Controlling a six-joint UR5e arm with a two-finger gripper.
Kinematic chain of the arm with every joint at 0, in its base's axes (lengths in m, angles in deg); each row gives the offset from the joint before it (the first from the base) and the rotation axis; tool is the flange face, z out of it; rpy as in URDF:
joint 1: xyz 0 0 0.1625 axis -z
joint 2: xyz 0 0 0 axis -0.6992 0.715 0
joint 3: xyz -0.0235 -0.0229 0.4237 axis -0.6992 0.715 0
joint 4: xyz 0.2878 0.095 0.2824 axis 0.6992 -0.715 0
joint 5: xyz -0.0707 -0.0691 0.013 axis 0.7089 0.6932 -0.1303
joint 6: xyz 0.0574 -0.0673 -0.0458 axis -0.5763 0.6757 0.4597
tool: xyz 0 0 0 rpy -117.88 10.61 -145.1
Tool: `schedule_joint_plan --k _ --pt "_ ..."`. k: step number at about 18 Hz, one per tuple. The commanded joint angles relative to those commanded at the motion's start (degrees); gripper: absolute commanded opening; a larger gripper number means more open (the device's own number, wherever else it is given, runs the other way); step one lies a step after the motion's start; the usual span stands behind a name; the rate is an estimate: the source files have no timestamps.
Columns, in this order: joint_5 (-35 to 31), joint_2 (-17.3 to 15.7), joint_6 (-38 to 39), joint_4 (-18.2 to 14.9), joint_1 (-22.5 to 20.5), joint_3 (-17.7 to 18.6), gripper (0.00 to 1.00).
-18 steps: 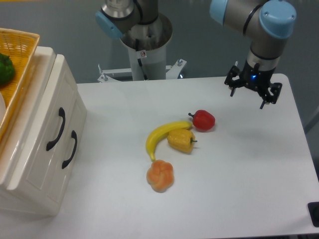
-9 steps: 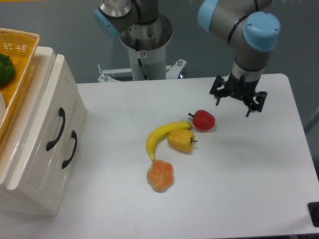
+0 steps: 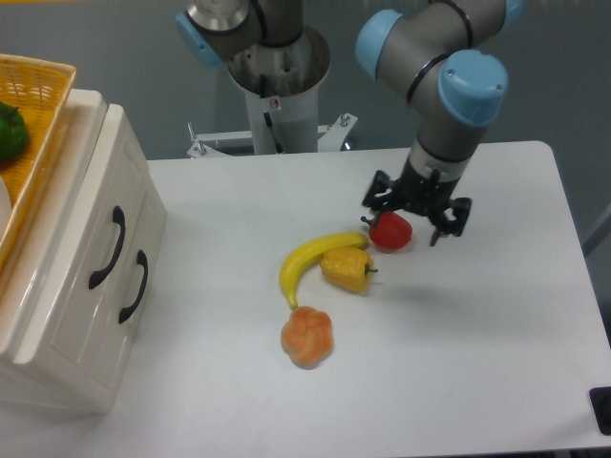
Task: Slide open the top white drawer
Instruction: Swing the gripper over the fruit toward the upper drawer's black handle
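i have the gripper (image 3: 414, 215) right of centre, fingers spread and holding nothing, hanging right over the red pepper (image 3: 391, 231). the top white drawer (image 3: 91, 243) sits shut at far left. crossing low, i risk knocking the banana (image 3: 307, 260) or yellow pepper (image 3: 347, 270). white table (image 3: 477, 353), grey wall (image 3: 115, 38) behind.

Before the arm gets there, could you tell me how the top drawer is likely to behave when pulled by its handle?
The top drawer looks shut and rigid, so it should probably slide straight out rather than flex. Its curved black handle stands proud, likely giving the fingers a hold. The cabinet carries a basket, which may help keep it from shifting.
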Motion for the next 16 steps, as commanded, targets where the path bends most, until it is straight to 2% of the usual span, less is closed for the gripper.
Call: schedule_joint_plan --k 7,12,16 --pt "0.0 -0.2 12.0 0.0 4.9 -0.2 1.0" --pt "0.3 -0.3 15.1 -1.9 9.2 -0.4 1.0" --pt "0.5 0.0 21.0 -1.8 13.0 -0.7 1.0"
